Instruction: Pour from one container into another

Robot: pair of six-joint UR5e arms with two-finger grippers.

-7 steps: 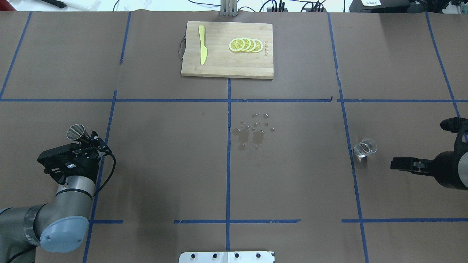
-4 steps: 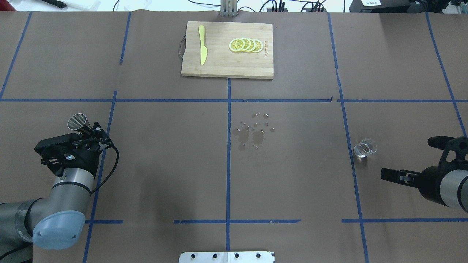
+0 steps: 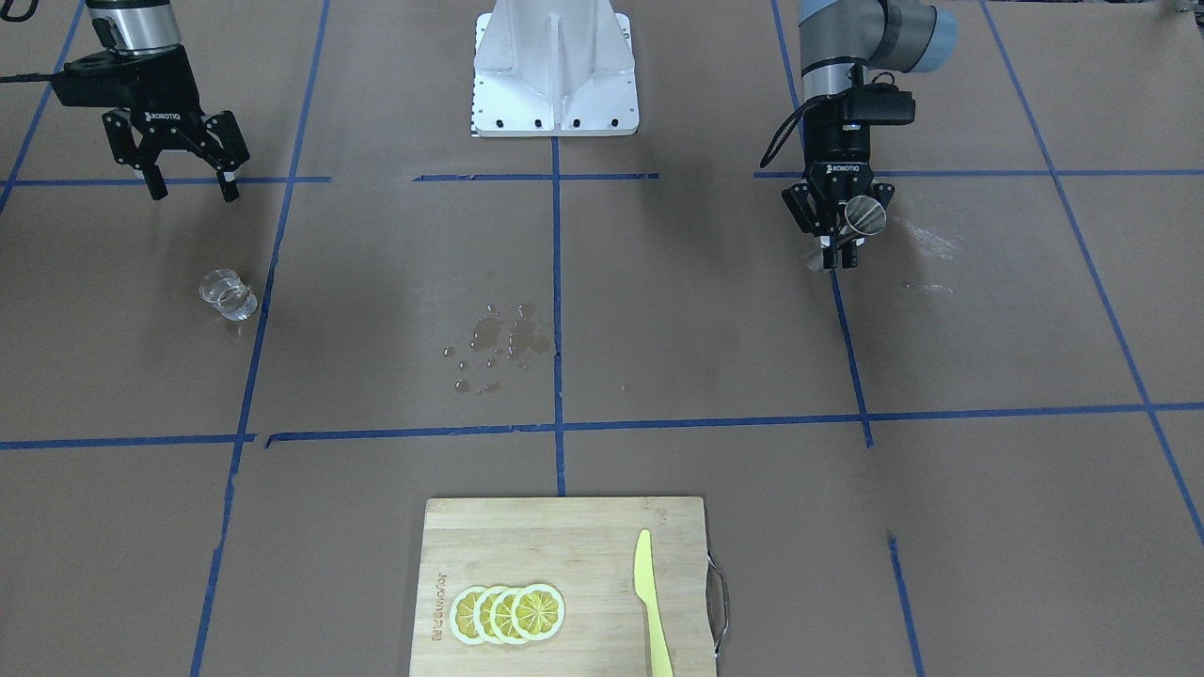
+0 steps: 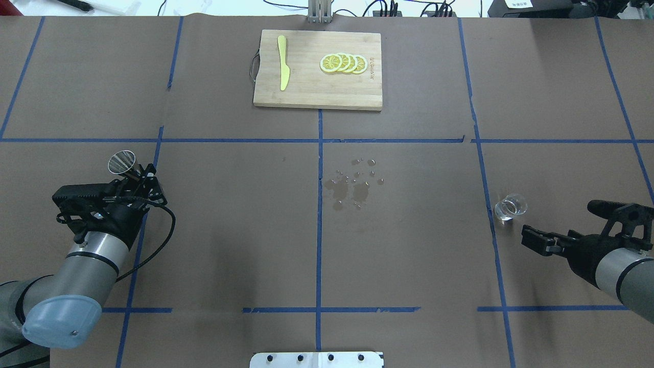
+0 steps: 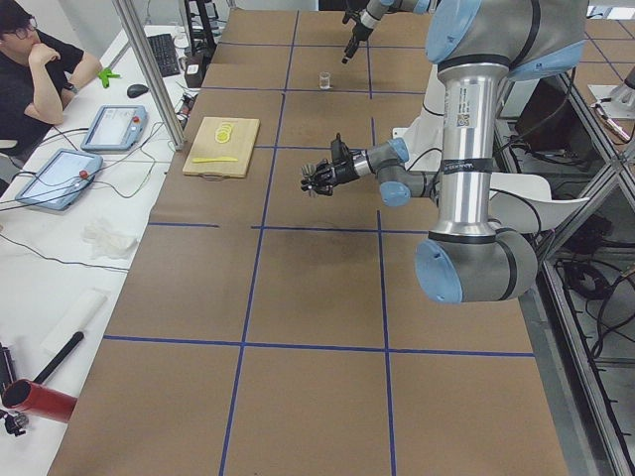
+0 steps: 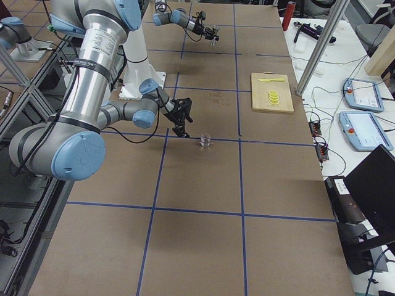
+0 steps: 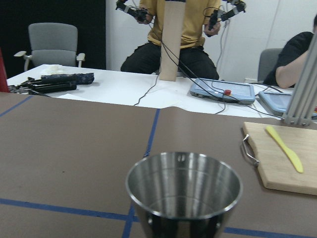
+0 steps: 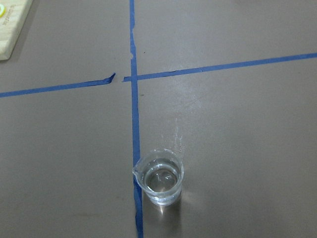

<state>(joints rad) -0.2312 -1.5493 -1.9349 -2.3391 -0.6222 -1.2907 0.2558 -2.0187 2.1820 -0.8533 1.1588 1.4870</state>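
Note:
The small clear glass (image 4: 510,207) stands upright on the brown table with a little clear liquid in it; it also shows in the front view (image 3: 227,293) and low in the right wrist view (image 8: 159,177). My right gripper (image 4: 557,222) is open, a short way from the glass on the robot's side, touching nothing (image 3: 190,191). My left gripper (image 4: 135,177) is shut on the waist of the steel jigger (image 4: 121,162), held tilted above the table at the left (image 3: 863,214). The jigger's open cup (image 7: 183,193) fills the bottom of the left wrist view.
A patch of spilled droplets (image 4: 352,184) wets the table's middle. A wooden cutting board (image 4: 311,92) at the far edge carries lemon slices (image 4: 343,63) and a yellow knife (image 4: 282,61). Blue tape lines cross the table. The robot's base plate (image 3: 555,66) sits at the near edge.
My right gripper has swung leftward, closer to the glass, still open. My left arm has carried the jigger a little farther from the robot and to the right.

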